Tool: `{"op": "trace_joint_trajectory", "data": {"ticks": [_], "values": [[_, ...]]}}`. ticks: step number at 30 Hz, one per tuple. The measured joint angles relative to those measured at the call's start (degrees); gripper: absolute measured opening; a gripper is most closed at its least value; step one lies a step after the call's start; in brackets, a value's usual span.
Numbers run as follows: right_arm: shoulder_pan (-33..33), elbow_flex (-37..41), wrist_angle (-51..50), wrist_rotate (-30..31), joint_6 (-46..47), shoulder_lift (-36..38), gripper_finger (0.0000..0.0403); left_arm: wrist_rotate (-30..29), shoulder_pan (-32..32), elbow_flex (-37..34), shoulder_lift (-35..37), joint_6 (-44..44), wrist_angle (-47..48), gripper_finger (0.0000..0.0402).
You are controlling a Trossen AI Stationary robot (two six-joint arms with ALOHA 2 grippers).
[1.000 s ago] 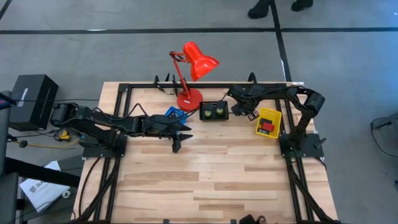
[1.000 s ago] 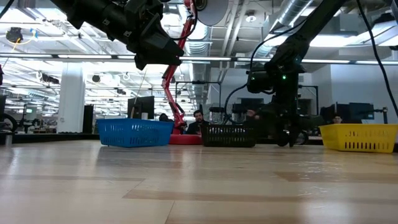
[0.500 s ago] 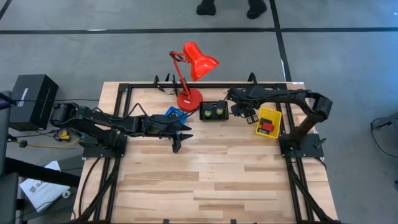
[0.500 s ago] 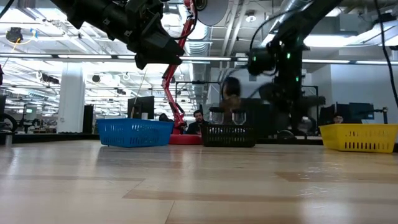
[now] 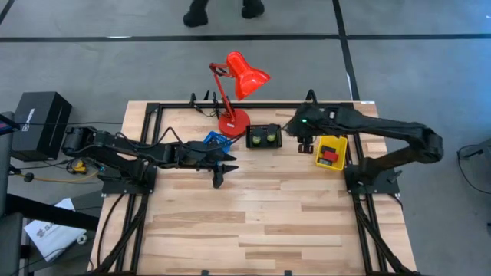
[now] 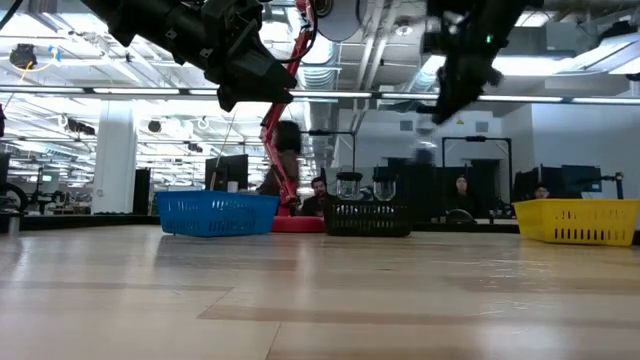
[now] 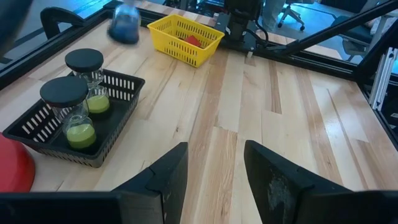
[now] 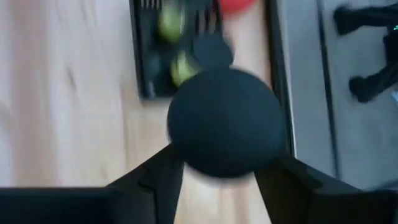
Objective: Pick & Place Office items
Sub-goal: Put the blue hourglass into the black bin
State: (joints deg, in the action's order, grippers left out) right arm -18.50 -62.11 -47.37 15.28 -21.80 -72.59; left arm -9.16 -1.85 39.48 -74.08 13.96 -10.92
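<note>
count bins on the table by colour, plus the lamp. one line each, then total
Blue bin: 1
Black bin: 1
Yellow bin: 1
Red lamp: 1
Total: 4

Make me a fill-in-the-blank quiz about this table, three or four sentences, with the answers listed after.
1. The black bin holds two jars with ____ liquid.
2. The red block lies in the ____ bin.
3. The right gripper has its jaws shut on a round ____ object.
4. The left gripper, jaws open, hovers beside the ____ bin, near the red lamp.

Missing words: green; yellow; black; blue
</note>
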Motion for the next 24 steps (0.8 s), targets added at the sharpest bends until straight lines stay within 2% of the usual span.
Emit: {"op": "trace_joint_trajectory", "data": {"ticks": [3,6,8,12,16,24], "values": [[1.07,2.29,6.42,-3.56,4.95,3.94,0.0150,-0.01,0.00,0.00,0.00,0.00,-0.04,0.0153],[2.40,5.83,14.09,-4.40,7.00,5.48,0.0115,-0.02,0.00,0.00,0.00,0.02,-0.05,0.0153],[2.97,8.36,18.40,-4.94,7.74,5.47,0.0090,-0.03,0.00,0.00,0.00,0.00,-0.13,0.0153],[4.21,13.21,33.77,-5.30,9.70,1.91,0.0040,-0.04,0.00,0.00,0.00,0.01,-0.44,0.0153],[5.72,13.71,35.25,-2.28,8.61,-1.62,0.0004,-0.10,-0.18,0.00,0.00,0.02,-0.47,0.0153],[8.12,13.64,34.70,2.13,9.79,-2.66,0.0006,-0.23,-0.48,0.00,-0.01,0.02,-0.49,0.0153]]}}
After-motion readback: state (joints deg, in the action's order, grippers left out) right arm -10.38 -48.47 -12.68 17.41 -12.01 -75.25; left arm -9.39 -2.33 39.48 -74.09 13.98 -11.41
